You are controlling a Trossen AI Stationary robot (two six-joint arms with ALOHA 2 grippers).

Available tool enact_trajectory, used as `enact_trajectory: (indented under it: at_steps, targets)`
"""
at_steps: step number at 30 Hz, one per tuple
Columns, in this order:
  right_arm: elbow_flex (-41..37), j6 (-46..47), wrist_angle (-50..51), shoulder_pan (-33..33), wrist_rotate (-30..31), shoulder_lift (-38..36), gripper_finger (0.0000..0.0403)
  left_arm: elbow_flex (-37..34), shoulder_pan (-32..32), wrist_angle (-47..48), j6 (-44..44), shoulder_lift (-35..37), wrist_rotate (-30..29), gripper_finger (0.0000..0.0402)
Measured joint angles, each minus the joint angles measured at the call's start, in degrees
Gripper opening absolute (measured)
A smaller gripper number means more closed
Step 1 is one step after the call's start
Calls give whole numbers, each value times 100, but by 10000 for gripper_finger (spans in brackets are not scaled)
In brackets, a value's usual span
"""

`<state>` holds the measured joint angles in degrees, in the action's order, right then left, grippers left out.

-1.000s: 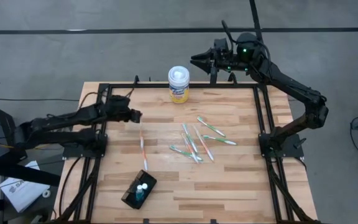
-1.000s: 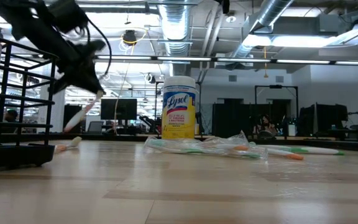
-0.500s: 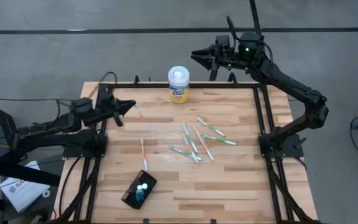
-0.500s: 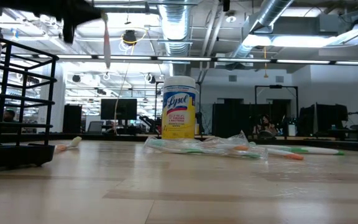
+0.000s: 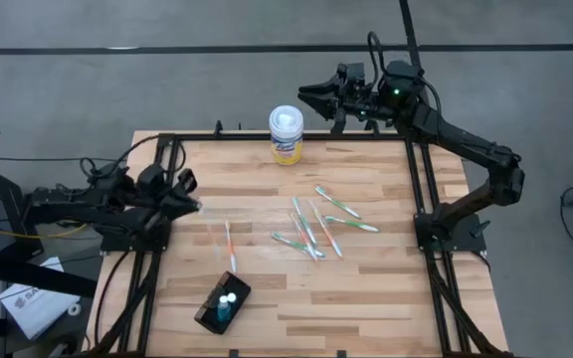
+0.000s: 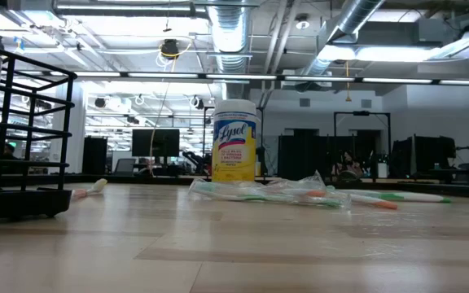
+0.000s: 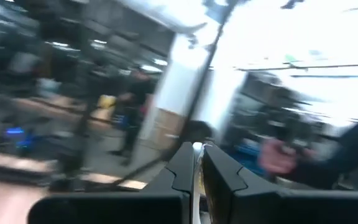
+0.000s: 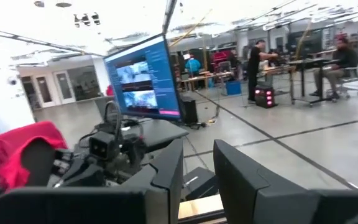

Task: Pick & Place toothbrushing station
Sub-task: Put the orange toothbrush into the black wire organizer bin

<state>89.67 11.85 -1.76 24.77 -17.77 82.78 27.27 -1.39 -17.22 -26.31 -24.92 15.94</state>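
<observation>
The table [image 5: 366,288] carries the station [image 5: 222,303] at its near edge, left of middle. The left gripper [image 5: 189,191] hangs over the left edge, narrow, gripping a toothbrush [image 7: 196,163], probably meant for a slot. The right gripper [image 5: 306,94] waits beyond the far edge, partly open, empty.

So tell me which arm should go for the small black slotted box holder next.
Left. The left gripper is at the table's left edge, nearer the small black slotted box holder; the right gripper hangs beyond the far edge.
</observation>
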Motion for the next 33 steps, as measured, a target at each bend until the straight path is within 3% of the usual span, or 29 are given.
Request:
enact_trajectory:
  at_steps: [6, 12, 19, 23, 28, 33]
  targets:
    - [0, 330, -40, -175, 7, 0, 82, 0, -786, 7, 46, -307, 445, 6]
    - [0, 524, -46, -337, 11, 2, 82, -2, -1534, -52, 546, -907, 395, 6]
    - [0, 528, -48, -462, -22, 2, 82, -2, -2074, -1213, 1385, -1602, 202, 6]
    - [0, 344, -44, -588, -151, 2, 82, -2, -2267, -1236, 1906, -1750, 40, 6]
    - [0, 270, -44, -817, -174, 2, 82, -4, -2505, -926, 2491, -1832, 7, 6]
    - [0, 170, -44, -1112, -30, 2, 82, -4, -2753, 185, 2615, -1792, -2, 6]
